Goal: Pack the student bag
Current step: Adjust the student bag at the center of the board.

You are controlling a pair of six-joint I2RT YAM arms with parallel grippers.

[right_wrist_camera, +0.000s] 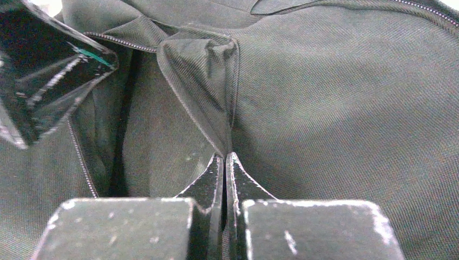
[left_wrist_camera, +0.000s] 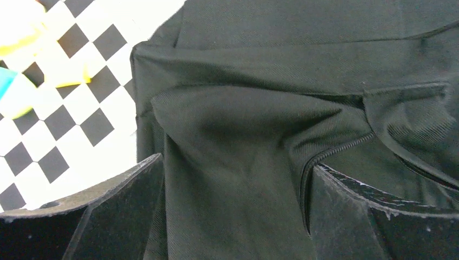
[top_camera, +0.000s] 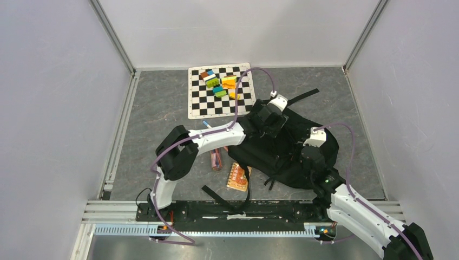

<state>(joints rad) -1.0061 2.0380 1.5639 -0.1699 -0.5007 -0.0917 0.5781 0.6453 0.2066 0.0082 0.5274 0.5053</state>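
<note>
The student bag (top_camera: 281, 154), a soft black backpack, lies crumpled right of centre on the grey table. My left gripper (top_camera: 269, 118) is at its far-left upper edge. In the left wrist view this gripper (left_wrist_camera: 235, 181) stands open, and its fingers (left_wrist_camera: 116, 208) straddle a wide fold of bag fabric (left_wrist_camera: 243, 119) beside a zip (left_wrist_camera: 335, 149). My right gripper (top_camera: 312, 158) is over the bag's right side. In the right wrist view it (right_wrist_camera: 227, 157) is shut on a pinched ridge of bag fabric (right_wrist_camera: 205, 81). The bag's opening (right_wrist_camera: 108, 141) gapes dark to the left.
A black-and-white checkered mat (top_camera: 216, 103) with several coloured blocks (top_camera: 219, 82) lies at the back. Pens (top_camera: 216, 158) and an orange patterned notebook (top_camera: 238, 176) lie left of the bag. A black strap (top_camera: 303, 97) trails toward the back and another (top_camera: 216, 196) lies near the front rail.
</note>
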